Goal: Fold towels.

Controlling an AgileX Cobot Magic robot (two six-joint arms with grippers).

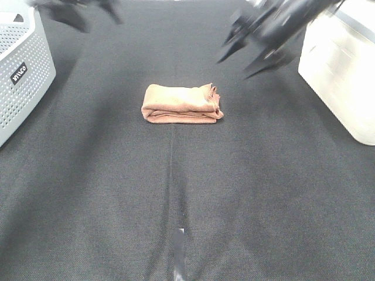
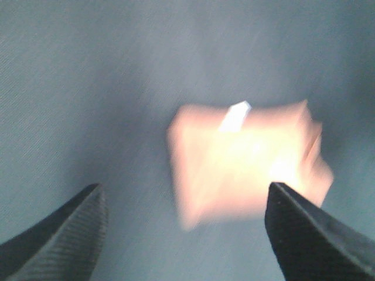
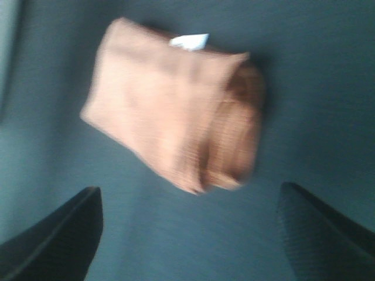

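both grippers hang above the black cloth table [image 1: 105, 193] with jaws spread wide and empty: the left gripper [image 2: 184, 234] and the right gripper [image 3: 187, 234]. the towel [image 1: 181, 104] lies folded mid-table, between a grey basket [image 1: 23, 76] and white box [image 1: 340, 70].

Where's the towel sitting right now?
In the exterior high view the folded towel lies on the black table cloth slightly above centre, between the grey basket at left and the white bin at right; neither pincer touches it.
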